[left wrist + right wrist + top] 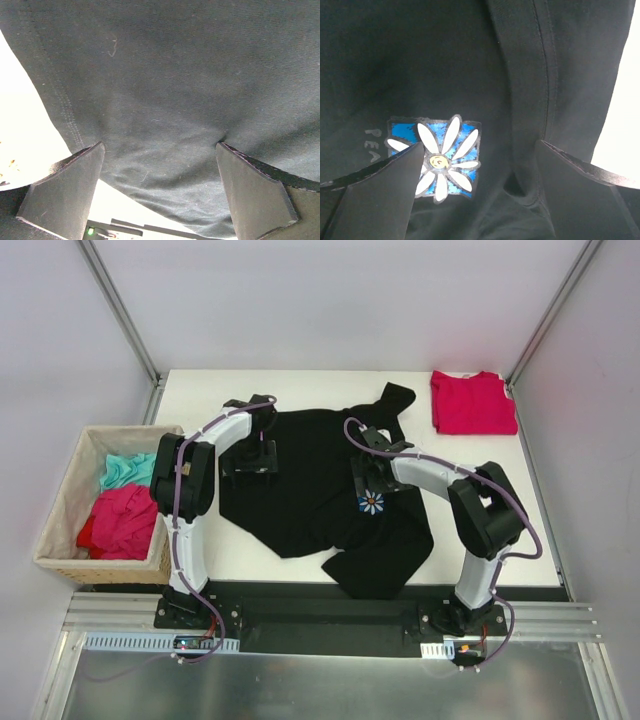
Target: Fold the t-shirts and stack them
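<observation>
The black t-shirt lies spread and rumpled across the middle of the table, a white daisy emblem on its right part. My left gripper is down on its left side, open, jaws wide over plain black cloth near a stitched hem. My right gripper is open too, straddling a fold beside the daisy emblem. Each gripper's fingertips touch the cloth, and neither gripper pinches anything. The red t-shirt lies folded at the back right corner.
A woven basket stands off the table's left edge, holding teal cloth and pink-red cloth. White table shows around the black shirt. Grey walls and metal posts close in the back and sides.
</observation>
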Controlling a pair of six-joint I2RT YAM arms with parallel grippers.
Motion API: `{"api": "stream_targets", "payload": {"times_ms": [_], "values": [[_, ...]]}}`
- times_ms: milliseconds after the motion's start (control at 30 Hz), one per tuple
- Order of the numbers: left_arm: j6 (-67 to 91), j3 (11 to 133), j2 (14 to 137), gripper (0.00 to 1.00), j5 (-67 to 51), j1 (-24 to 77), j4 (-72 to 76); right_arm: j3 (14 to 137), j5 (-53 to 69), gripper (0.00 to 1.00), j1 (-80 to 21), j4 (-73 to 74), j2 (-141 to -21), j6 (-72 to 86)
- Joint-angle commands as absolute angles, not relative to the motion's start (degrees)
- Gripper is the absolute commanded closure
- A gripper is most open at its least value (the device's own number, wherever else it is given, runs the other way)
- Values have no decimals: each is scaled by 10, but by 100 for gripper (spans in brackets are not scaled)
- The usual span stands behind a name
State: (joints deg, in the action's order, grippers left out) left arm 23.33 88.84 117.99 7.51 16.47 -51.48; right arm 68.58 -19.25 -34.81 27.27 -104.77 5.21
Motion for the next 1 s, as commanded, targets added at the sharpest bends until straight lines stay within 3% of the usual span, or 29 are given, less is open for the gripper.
{"api": "stream_targets", "payload": {"times_ms": [0,433,967], "values": [[241,908,1185,6,98,167,-542,693,-186,3,-345,271,-1060,52],[243,850,1201,8,50,166,-541,669,-132,3,-329,295,-1078,73],[272,696,1127,8,1,167,-481,522,-104,3,-321,273,-970,127]]}}
